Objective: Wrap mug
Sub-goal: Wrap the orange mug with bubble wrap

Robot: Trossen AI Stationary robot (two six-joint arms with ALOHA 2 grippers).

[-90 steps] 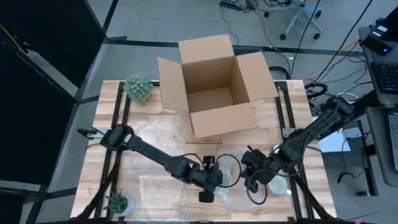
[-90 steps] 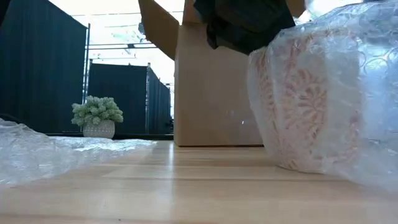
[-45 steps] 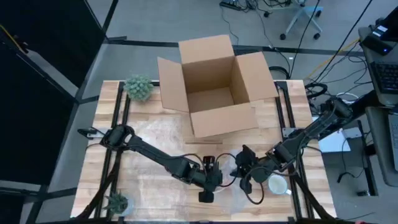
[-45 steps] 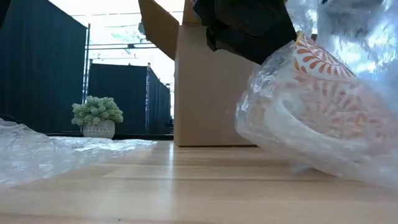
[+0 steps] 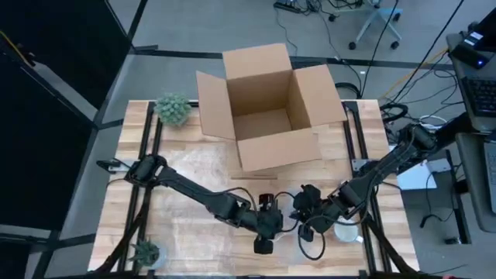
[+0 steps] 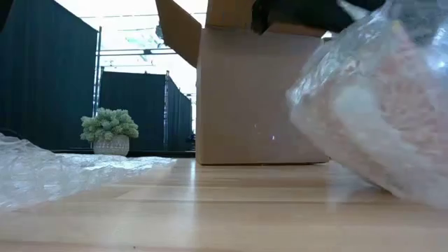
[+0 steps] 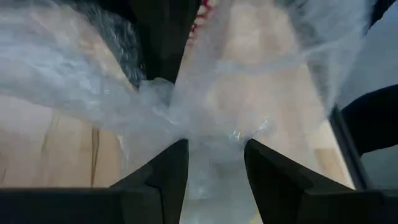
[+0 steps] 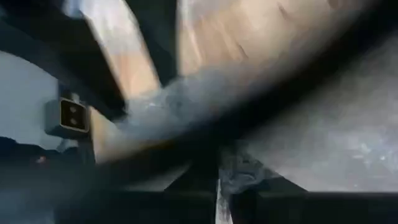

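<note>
The mug (image 6: 392,105), patterned orange and white, is bundled in clear bubble wrap (image 6: 350,119) and tilts over the table's near middle. In the high view the bundle (image 5: 285,211) sits between my two grippers. My left gripper (image 5: 263,226) stands on its left side and my right gripper (image 5: 307,215) on its right, each shut on wrap. More bubble wrap (image 5: 194,225) lies spread on the table to the left. The mug's handle is hidden. My left gripper has a bunched, twisted part of the bubble wrap (image 7: 214,146) between its two fingers (image 7: 168,174), several layers gathered together. The wrap fans out beyond the fingertips toward the mug. My right gripper pinches crumpled wrap (image 8: 245,168) at its fingertips, coming from the table's right side; blur hides more.
An open cardboard box (image 5: 267,105) stands at the table's far middle. A small potted plant (image 5: 173,109) is at the far left, another (image 5: 146,251) at the near left. A white mug (image 5: 346,231) sits on the table just right of my right gripper.
My right gripper has moved toward the table's left, closer to my left gripper, which has shifted slightly right. The wrapped mug has tipped from upright onto a slant and turned, its wrap drawn around it.
</note>
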